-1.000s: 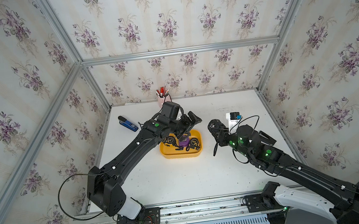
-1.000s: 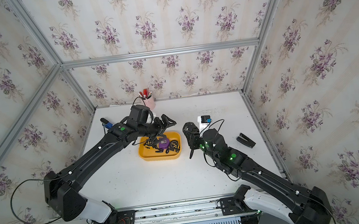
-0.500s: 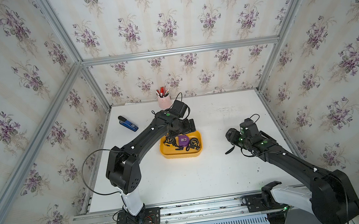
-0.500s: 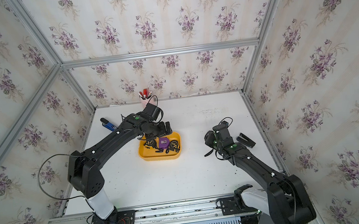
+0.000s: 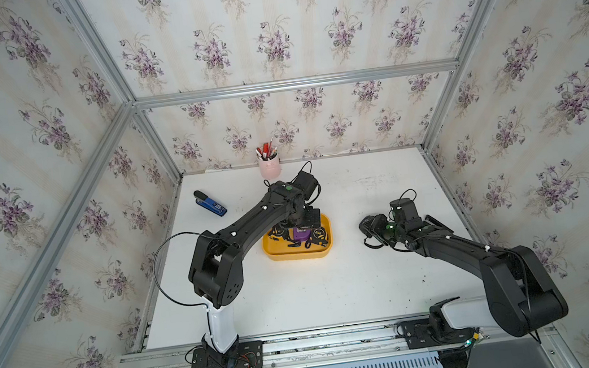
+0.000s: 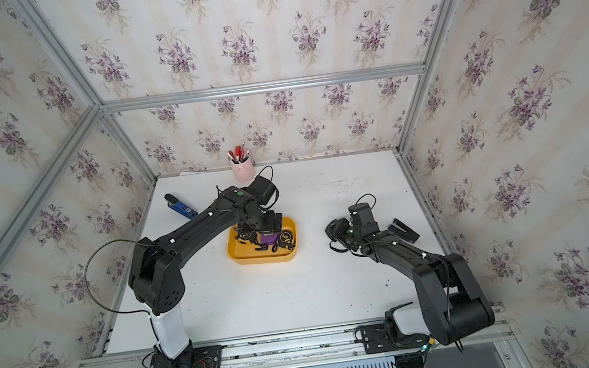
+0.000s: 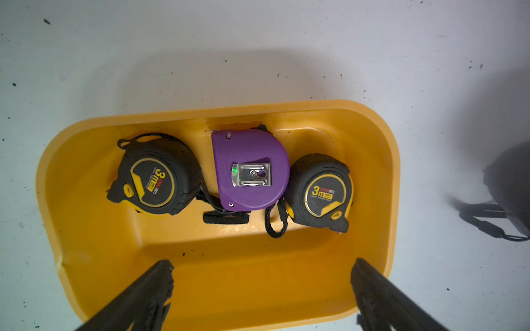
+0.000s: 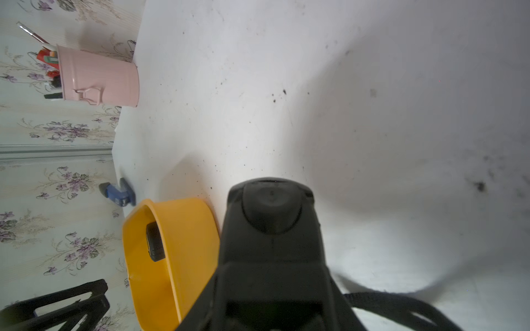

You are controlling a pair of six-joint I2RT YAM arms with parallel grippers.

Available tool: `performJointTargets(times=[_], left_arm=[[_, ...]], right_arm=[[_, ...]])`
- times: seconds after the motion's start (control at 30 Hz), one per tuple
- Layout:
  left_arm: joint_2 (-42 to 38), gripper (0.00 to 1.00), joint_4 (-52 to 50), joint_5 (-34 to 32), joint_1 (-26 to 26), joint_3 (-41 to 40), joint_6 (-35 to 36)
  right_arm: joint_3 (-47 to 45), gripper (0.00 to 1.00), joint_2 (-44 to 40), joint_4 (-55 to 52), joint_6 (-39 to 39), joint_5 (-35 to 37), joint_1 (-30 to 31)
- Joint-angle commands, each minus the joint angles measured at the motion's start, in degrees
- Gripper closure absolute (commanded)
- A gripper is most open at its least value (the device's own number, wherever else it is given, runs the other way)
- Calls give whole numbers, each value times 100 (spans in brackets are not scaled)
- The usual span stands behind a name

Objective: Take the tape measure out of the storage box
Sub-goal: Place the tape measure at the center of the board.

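White surface (image 5: 335,293), yellow storage box (image 7: 372,120) near its middle: left gripper (image 7: 263,265) hangs spread wide over the tape measures (image 7: 249,169) inside; at the box's three o'clock, right gripper (image 5: 369,227) clamps a black tape measure (image 8: 272,212).

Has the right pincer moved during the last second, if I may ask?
Yes. The right pincer, gripping a black tape measure, has drawn away from the shallow yellow plastic storage box, rightward and slightly toward the front rail.
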Motion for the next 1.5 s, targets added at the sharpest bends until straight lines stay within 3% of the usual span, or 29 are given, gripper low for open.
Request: performJointTargets(times=[0.0,0.57,0.87,1.13,1.47], left_arm=[[55,0,-97,-70,-11,30,120],[306,0,-327,-190,-126,263,372],[399,0,-376,-235,-168,357,429],[427,0,-404,-231,-171,391,451],[339,0,-498,14,-170,437,518]], right_arm=[[-54,77,32,399,271,-318,-86],[-287,72,348,102,546,-596,-360],[-389,52,196,-330,589,-396,-373],[-533,27,-115,-528,589,-242,-377],[-390,12,-984,-1347,396,108,-374]])
